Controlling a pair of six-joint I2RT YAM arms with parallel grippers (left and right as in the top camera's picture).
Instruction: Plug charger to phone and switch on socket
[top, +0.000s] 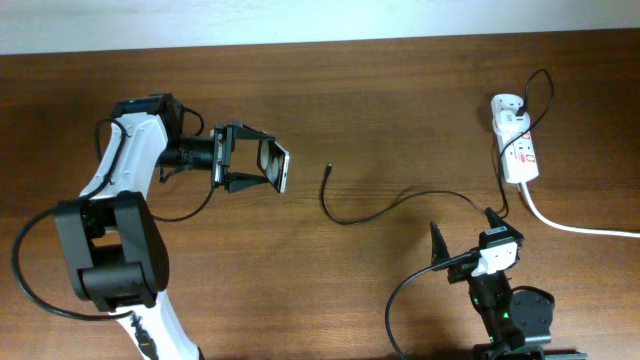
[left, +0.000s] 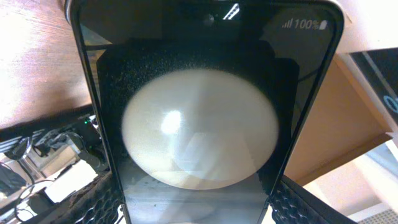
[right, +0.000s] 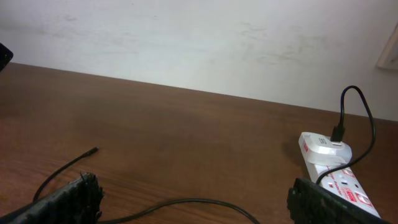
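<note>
My left gripper (top: 258, 166) is shut on the phone (top: 276, 166) and holds it raised above the table, left of centre. In the left wrist view the phone (left: 205, 106) fills the frame between my fingers, its dark glass showing a round pale reflection. The charger's thin black cable (top: 400, 200) lies across the table, its plug tip (top: 329, 169) just right of the phone; the tip also shows in the right wrist view (right: 93, 150). The white socket strip (top: 516, 150) lies at the far right with the white adapter (top: 506, 106). My right gripper (top: 462, 238) is open and empty above the cable.
A thick white cord (top: 575, 225) runs from the socket strip off the right edge. The wooden table (top: 380, 90) meets a white wall at the back. The left arm's own black cable (top: 30, 290) loops near the table's left front.
</note>
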